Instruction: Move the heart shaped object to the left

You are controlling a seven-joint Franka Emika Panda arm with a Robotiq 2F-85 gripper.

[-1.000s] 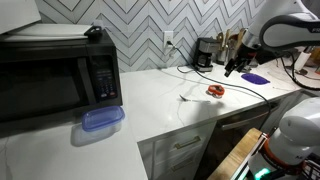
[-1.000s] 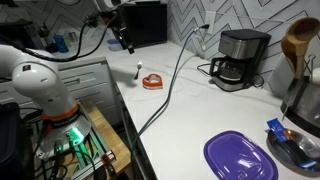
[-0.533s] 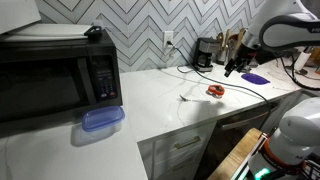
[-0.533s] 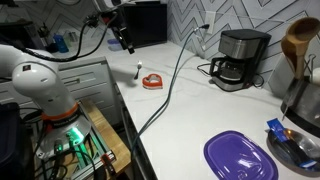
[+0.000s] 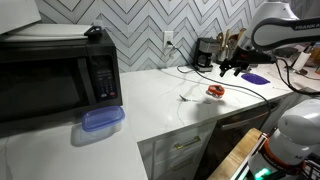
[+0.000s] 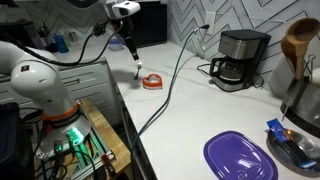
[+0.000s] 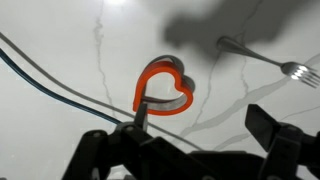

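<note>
The heart shaped object (image 5: 215, 91) is a small red-orange hollow ring lying flat on the white marbled counter, and it also shows in an exterior view (image 6: 151, 81). In the wrist view the heart (image 7: 186, 92) lies just ahead of the jaws, with the left fingertip over its lower left edge. My gripper (image 7: 203, 125) is open and empty. In both exterior views the gripper (image 5: 236, 68) (image 6: 135, 66) hangs well above the counter, close beside the heart.
A fork (image 7: 295, 68) lies near the heart, and a dark cable (image 7: 60, 85) crosses the counter. A microwave (image 5: 55, 75) and a blue flat container (image 5: 102, 118) stand at one end. A coffee maker (image 6: 240, 58) and a purple flat object (image 6: 240, 155) are at the other.
The gripper has turned a little but has hardly moved otherwise. The heart has not moved.
</note>
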